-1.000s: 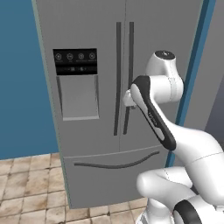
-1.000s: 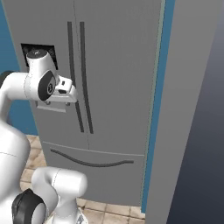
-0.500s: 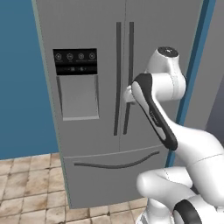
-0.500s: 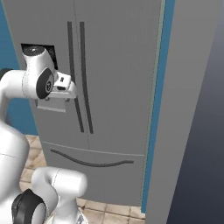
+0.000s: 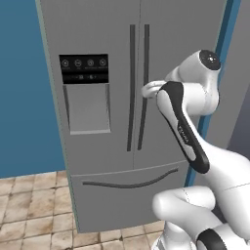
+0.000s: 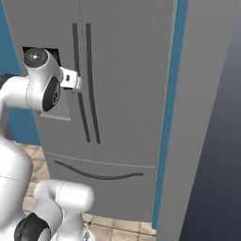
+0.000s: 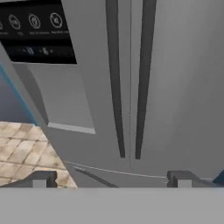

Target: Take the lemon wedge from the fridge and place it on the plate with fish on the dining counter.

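Arm's wrist has drawn back from the fridge since a second ago. Gripper now farther from the two dark door handles, about mid-height on them. Upper elbow joint shifted slightly away from the doors.

The white arm rises from its base, bends at a dark-jointed elbow and reaches forward at about chest height with the wrist level. The gripper points ahead, its jaws spread wide apart with nothing between them, both dark fingertips showing.
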